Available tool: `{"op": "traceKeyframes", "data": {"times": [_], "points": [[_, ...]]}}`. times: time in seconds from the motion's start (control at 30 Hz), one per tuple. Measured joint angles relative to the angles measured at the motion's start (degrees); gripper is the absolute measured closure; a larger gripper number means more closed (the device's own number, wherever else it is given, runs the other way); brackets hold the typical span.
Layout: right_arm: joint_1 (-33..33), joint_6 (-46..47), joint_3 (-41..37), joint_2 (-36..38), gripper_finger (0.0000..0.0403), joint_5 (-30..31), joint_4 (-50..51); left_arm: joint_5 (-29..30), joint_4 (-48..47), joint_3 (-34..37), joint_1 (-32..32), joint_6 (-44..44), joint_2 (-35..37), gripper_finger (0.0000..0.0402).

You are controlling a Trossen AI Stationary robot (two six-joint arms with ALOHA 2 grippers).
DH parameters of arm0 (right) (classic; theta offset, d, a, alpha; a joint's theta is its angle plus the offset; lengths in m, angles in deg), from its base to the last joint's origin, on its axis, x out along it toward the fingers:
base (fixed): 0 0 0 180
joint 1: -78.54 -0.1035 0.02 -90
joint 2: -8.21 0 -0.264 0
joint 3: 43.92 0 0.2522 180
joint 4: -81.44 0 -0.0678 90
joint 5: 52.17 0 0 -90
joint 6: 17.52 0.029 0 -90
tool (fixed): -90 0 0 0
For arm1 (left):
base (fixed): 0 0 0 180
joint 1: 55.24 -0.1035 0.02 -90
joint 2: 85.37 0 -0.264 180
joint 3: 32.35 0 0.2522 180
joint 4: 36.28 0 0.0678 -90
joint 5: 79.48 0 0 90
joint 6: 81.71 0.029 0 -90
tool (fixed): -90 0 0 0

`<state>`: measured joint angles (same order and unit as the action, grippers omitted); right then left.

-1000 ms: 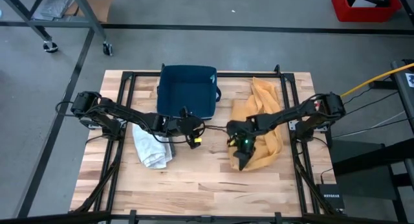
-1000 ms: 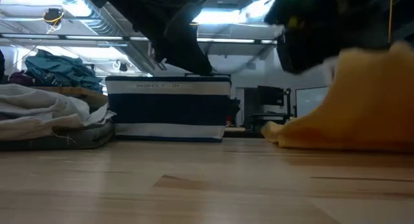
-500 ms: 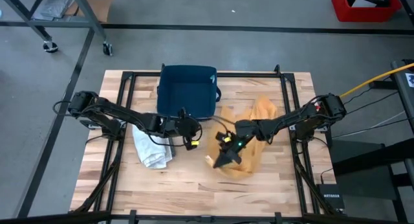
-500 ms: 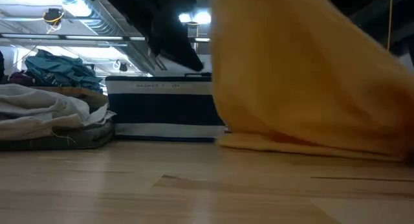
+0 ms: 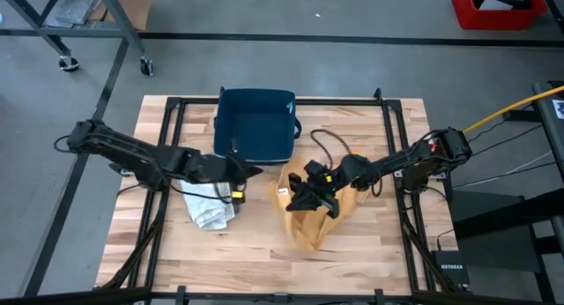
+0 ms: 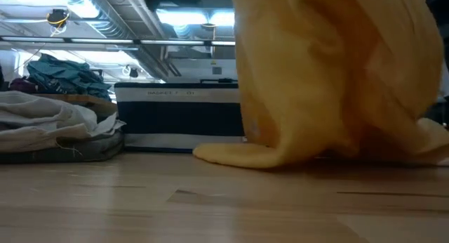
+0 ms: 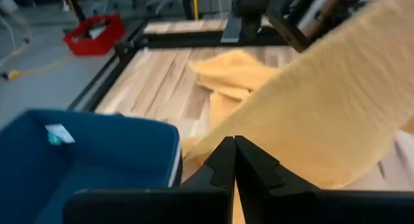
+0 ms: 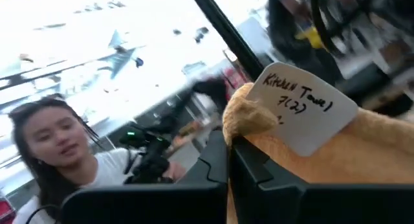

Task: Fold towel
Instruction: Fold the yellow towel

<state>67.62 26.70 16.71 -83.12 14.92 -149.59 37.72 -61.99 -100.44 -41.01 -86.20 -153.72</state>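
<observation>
The yellow towel (image 5: 310,219) hangs bunched at the table's middle, and its lower end (image 6: 235,155) lies on the wood. A white handwritten tag (image 8: 301,114) sits at its raised corner. My right gripper (image 5: 291,197) is shut on that corner and reaches in from the right side. My left gripper (image 5: 254,171) is shut with nothing in it. It stands left of the towel, in front of the blue bin (image 5: 256,124), and in the left wrist view its fingers (image 7: 223,160) point toward the towel (image 7: 310,120). My right gripper pinches the towel's raised corner (image 8: 240,120) between its two fingers, right beside the white tag. The fingers come from the table's right and slant a little upward. The towel hangs slack below them, with its lower part bunched on the table.
A heap of white and grey cloths (image 5: 210,204) lies at the left, under my left arm. The blue bin stands at the far middle. A black frame rail (image 5: 392,137) runs along the table's sides. A person (image 8: 58,146) shows beyond the table.
My right gripper has risen, rolled and gone toward the table's left with the towel's corner. The towel lay rumpled at the right. It now hangs bunched at the middle, only its lower end on the wood. My left gripper has drawn back toward the left and risen.
</observation>
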Motion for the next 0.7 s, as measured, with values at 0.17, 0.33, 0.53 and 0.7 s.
{"op": "traceKeyframes", "data": {"times": [0.17, 0.33, 0.53, 0.7], "points": [[0.00, -1.10, 0.00, 2.23, 0.0402, -2.55, -2.60, 0.05, 0.09, 0.00, 1.10, 3.51, 5.10, 0.0389], [0.00, -0.87, 0.00, 5.10, 0.0402, -6.23, -2.19, 0.00, 1.28, -0.02, 1.00, 6.03, 5.29, 0.0358], [-0.40, 4.67, 0.00, 7.35, 0.0401, -10.53, 1.92, 0.05, 4.49, -0.02, -0.12, 6.49, 0.17, 0.0293], [-1.29, 6.83, 0.00, 7.63, 0.0400, -10.36, 3.35, -0.01, 11.76, -0.04, -0.86, 9.98, -6.68, 0.0252]]}}
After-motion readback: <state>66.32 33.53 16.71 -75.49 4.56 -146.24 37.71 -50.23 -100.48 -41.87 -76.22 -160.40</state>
